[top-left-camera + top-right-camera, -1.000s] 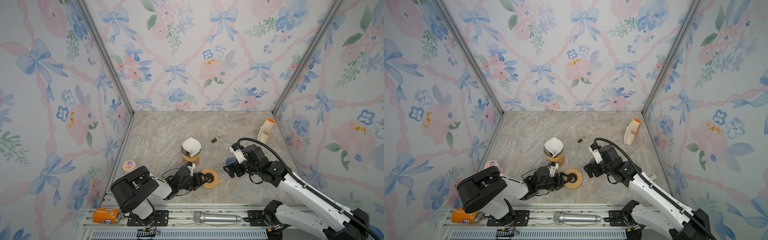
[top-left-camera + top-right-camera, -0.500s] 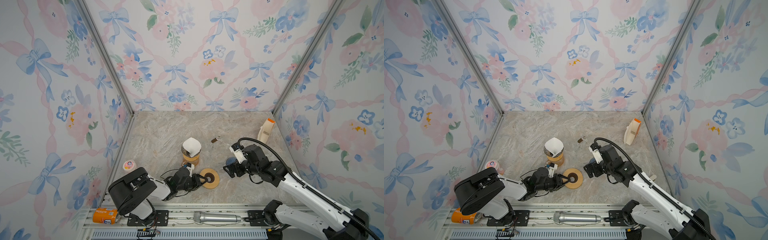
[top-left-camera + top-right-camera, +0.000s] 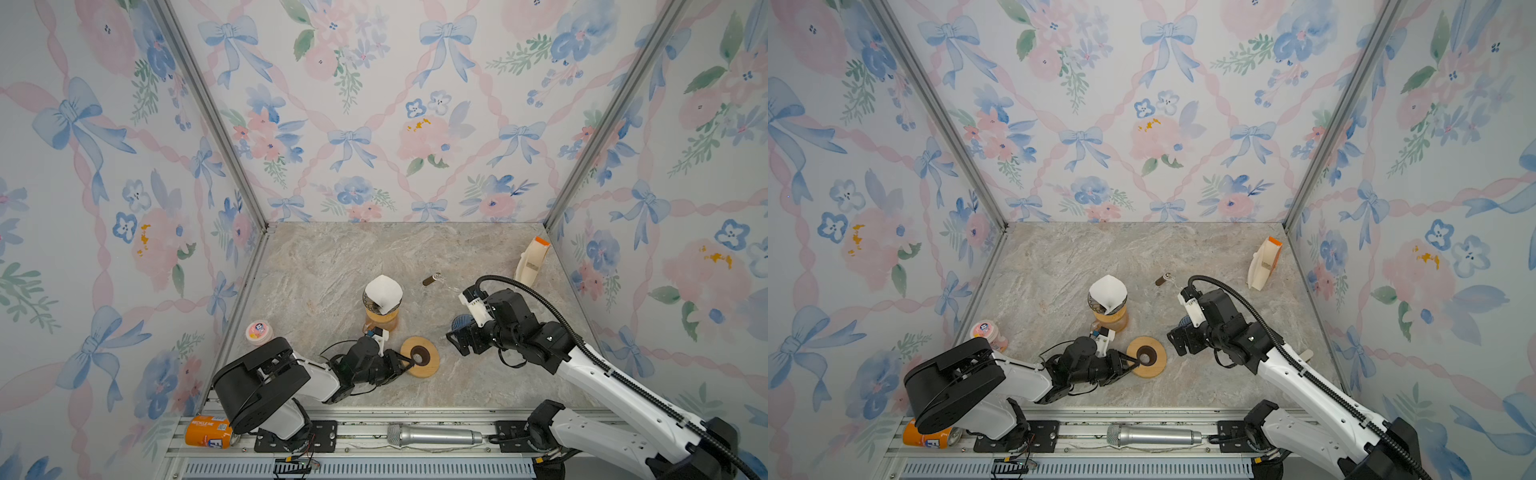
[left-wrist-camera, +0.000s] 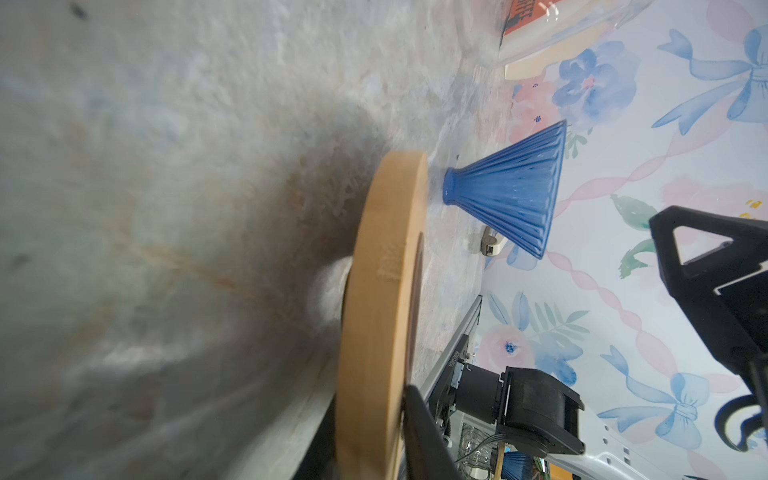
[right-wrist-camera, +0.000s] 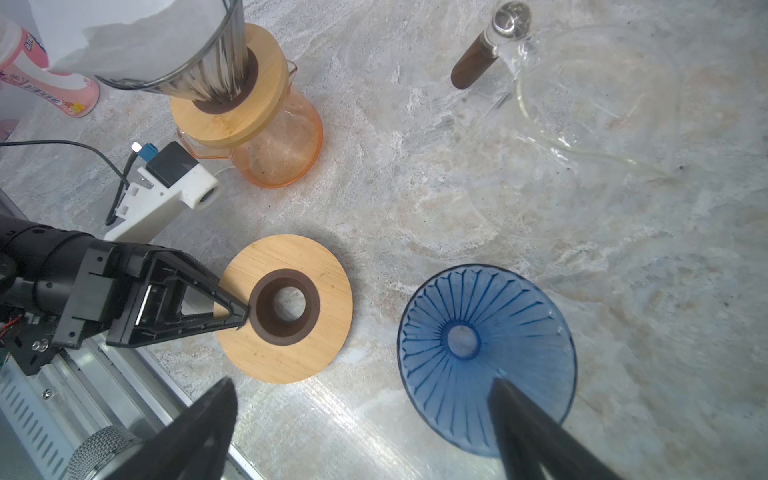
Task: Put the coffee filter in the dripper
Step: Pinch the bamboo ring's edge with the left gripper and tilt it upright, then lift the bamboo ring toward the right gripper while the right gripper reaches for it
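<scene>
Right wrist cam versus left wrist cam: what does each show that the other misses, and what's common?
Right wrist only: the white coffee filter in the ribbed dripper on the orange carafe, a clear glass dripper and a pink cup. Left wrist only: the floral wall and the right arm's base. Both: the wooden ring, one of the left fingers over its top face, and the blue dripper standing apart beside it on the marble table.

Matt wooden ring (image 5: 291,361); glossy ribbed dripper (image 5: 486,324)
</scene>
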You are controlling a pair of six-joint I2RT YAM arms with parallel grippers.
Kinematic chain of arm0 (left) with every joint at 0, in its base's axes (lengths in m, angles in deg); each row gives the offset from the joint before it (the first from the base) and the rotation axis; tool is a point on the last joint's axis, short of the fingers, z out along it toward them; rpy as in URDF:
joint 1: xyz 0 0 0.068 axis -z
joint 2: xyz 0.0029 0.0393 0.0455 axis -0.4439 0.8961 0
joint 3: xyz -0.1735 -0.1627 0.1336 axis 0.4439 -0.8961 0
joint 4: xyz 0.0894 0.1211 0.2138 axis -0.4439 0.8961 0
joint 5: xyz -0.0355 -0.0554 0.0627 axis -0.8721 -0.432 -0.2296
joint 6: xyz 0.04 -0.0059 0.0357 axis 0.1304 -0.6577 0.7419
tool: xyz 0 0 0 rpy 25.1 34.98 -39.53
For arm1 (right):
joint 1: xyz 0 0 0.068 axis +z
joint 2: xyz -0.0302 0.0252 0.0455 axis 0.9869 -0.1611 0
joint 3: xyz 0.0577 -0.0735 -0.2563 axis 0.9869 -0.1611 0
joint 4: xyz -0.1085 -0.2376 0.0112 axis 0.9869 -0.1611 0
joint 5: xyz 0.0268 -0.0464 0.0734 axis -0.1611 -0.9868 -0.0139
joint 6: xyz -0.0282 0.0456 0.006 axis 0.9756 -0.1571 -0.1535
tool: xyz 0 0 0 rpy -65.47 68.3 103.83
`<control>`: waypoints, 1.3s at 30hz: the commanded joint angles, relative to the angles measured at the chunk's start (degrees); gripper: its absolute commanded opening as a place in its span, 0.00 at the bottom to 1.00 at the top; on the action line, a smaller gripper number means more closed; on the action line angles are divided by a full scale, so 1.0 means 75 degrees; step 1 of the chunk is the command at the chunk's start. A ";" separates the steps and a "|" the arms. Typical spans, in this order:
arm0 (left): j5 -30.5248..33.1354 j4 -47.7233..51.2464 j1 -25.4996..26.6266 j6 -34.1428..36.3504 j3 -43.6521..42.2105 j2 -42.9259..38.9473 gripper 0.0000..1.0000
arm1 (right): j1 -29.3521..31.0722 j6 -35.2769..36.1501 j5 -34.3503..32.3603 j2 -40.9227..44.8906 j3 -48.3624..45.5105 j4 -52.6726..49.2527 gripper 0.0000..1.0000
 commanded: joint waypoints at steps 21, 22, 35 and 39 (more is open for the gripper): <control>-0.0163 0.1480 0.0058 0.0909 -0.0673 -0.3139 0.00 | -0.0071 0.0070 0.0566 -0.0078 0.0170 0.0151 0.96; -0.0152 0.1813 0.0049 0.1056 -0.0581 -0.3389 0.00 | -0.0064 0.0060 0.0605 -0.0074 0.0180 0.0172 0.97; 0.0143 0.4961 0.0030 0.2359 0.0623 -0.6211 0.00 | -0.1060 -0.0341 0.2998 0.0038 0.0352 0.0686 0.99; 0.0107 0.5733 -0.0027 0.2892 0.1456 -0.6136 0.00 | -0.1220 -0.0492 0.3739 -0.0077 0.0426 0.0912 1.00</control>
